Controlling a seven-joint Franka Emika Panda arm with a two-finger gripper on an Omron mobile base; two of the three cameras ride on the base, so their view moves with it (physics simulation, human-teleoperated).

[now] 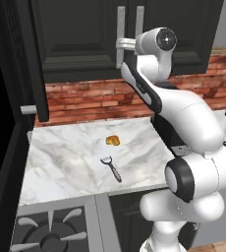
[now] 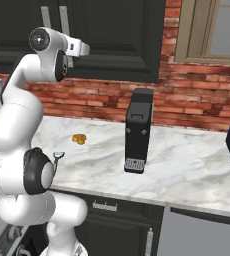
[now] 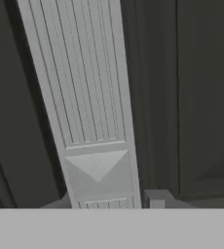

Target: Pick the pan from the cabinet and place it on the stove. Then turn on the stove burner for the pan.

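Right against cabinet (image 1: 85,39) handle (image 3: 92,121) — hand (image 1: 127,44).

The cabinet (image 1: 80,39) hangs dark black-green over the brick wall, panelled doors shut, two long silver bar handles (image 1: 121,34) side by side. The stove (image 1: 51,229) pokes in bottom left: grey top, light grey pronged grate.

A home kitchen: a marble counter (image 1: 75,162) under dark panelled cabinet (image 1: 80,39) doors, a red brick backsplash (image 1: 95,101), and a gas stove (image 1: 51,231) at the lower left of the left base view.
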